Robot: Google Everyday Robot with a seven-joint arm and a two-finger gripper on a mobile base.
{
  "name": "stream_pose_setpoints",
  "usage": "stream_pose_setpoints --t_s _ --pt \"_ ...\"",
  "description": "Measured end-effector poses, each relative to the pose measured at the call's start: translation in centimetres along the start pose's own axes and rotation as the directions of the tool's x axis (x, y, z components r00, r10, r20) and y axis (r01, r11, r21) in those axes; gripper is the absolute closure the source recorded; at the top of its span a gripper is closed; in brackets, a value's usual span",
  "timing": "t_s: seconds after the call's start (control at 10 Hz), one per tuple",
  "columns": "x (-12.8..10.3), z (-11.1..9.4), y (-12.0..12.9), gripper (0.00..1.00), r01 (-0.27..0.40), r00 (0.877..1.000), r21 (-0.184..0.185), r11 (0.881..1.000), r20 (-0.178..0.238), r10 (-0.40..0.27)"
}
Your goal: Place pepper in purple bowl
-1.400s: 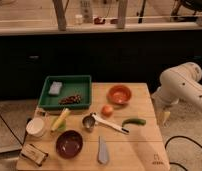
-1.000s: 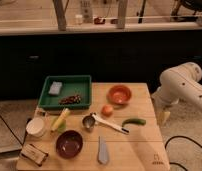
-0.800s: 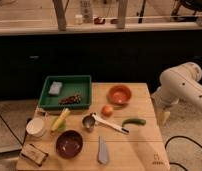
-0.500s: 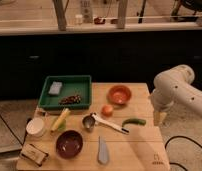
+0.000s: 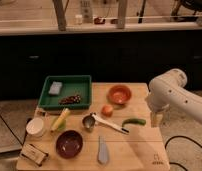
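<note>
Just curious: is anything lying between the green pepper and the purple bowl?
Yes. The camera view shows a metal cup's white handle between pepper and purple bowl. Gripper hangs right.

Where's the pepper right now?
In the camera view, the pepper lies on the table's right side, just right of the white utensil, below the orange bowl; the gripper hangs beside it.

A robot test lab is indicated: staged wooden table (image 5: 139,150), gripper (image 5: 155,119) at right edge, framed rail across frame top.
</note>
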Motion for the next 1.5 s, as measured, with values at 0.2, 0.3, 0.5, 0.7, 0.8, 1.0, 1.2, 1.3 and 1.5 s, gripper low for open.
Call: stream_pose_setpoints --t_s 0.2,0.3,0.5,0.7,0.8,1.0,1.2,1.3,1.5 --pt "-0.8 1.6 0.0 0.20 0.021 1.000 0.001 1.000 0.003 -0.021" --pt "-0.9 1.8 0.0 0.20 0.027 1.000 0.002 1.000 0.005 -0.027" --pt "-1.2 2.6 -0.3 0.20 0.038 0.999 0.008 0.999 0.020 -0.038" --pt "-1.3 3.8 -0.3 0.20 0.039 0.999 0.008 0.999 0.032 -0.040" --pt "-1.5 4.8 -0.4 0.20 0.044 0.998 0.008 0.999 0.038 -0.045" --pt "-1.7 5.6 -0.8 0.20 0.052 0.997 0.011 0.999 0.052 -0.052" --pt "-1.5 6.4 -1.1 0.20 0.054 0.997 0.014 0.998 0.061 -0.054" --pt "-1.5 6.8 -1.3 0.20 0.055 0.996 0.014 0.998 0.066 -0.055" --pt "-1.6 7.4 -1.6 0.20 0.058 0.995 0.015 0.998 0.075 -0.059"
